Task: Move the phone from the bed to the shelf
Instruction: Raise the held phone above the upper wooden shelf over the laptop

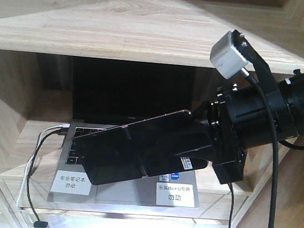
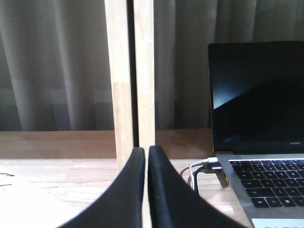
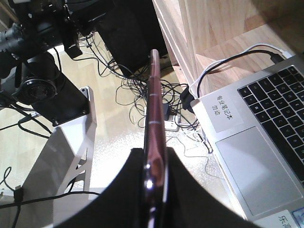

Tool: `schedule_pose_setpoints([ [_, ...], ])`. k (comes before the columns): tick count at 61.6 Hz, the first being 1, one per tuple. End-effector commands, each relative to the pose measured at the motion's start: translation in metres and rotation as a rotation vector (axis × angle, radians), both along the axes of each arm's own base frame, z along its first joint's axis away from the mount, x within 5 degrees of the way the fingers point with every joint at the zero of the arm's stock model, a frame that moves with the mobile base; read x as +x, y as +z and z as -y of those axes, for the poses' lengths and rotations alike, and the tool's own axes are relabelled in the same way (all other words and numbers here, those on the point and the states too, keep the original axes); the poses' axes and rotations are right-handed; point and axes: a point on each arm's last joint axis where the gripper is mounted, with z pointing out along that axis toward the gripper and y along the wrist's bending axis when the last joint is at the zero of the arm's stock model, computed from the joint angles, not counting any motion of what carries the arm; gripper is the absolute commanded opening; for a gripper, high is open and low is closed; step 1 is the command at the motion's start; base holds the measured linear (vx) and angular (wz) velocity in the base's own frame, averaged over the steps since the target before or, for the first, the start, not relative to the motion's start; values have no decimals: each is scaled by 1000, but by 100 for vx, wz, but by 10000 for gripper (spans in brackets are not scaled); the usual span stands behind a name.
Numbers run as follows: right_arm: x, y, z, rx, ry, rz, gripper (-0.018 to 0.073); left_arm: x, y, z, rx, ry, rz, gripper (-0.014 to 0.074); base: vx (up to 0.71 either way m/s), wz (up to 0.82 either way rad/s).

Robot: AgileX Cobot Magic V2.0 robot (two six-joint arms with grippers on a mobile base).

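Our right gripper (image 3: 155, 164) pinches the phone (image 3: 154, 107) by its faces, tilted in the air in front of the laptop's (image 1: 126, 90) middle; shelf (image 1: 123, 19) plank well above the laptop; left gripper (image 2: 146, 159) closed, empty, left of the laptop.

The right arm (image 1: 287, 108) is matte black, a thick round wrist ending in a blocky housing. A small silver-grey camera box (image 1: 229, 55) is bracketed on top, and a black cable (image 1: 274, 169) hangs from it. The right claw (image 1: 118, 156) and left claw (image 2: 146, 151) have broad, smooth black fingers tapering towards the tips.
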Motion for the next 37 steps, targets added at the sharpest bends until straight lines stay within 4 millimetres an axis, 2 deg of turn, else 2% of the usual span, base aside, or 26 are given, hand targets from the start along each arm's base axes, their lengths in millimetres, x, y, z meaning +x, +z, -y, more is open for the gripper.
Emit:
schedule_pose_setpoints([
  [1,-12,20,-1,88,42,6,-2,-2,15,0,-13,-5,106,1,0,0],
  [14,-12,31,-2,129,43,21,-2,-2,15,0,-13,-5,106,1,0,0],
  [37,-9,107,-2,247,-40,217,-2,-2,15,0,-13,-5,106,1,0,0],
])
